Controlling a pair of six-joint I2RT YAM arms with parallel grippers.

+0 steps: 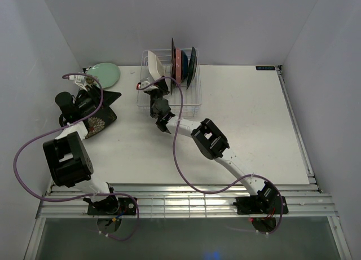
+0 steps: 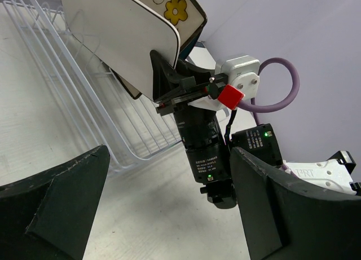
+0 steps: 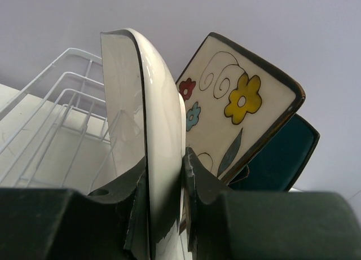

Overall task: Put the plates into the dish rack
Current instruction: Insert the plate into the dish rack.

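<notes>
1. Top view: right gripper is clamped on the white plate, tilted at the left end of the dish rack. Pale green plate lies on the table beside the left gripper.
2. Left wrist view: left jaws are spread wide and hold nothing.
3. Right wrist view: fingers pinch the white plate's rim. Floral plate is just behind it, teal plate beyond.

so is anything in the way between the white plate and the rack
Nothing visible. The right hand holds the white plate over bare wires of the rack; the flowered plate stands close beside it, a tight neighbour but not in its path.
</notes>
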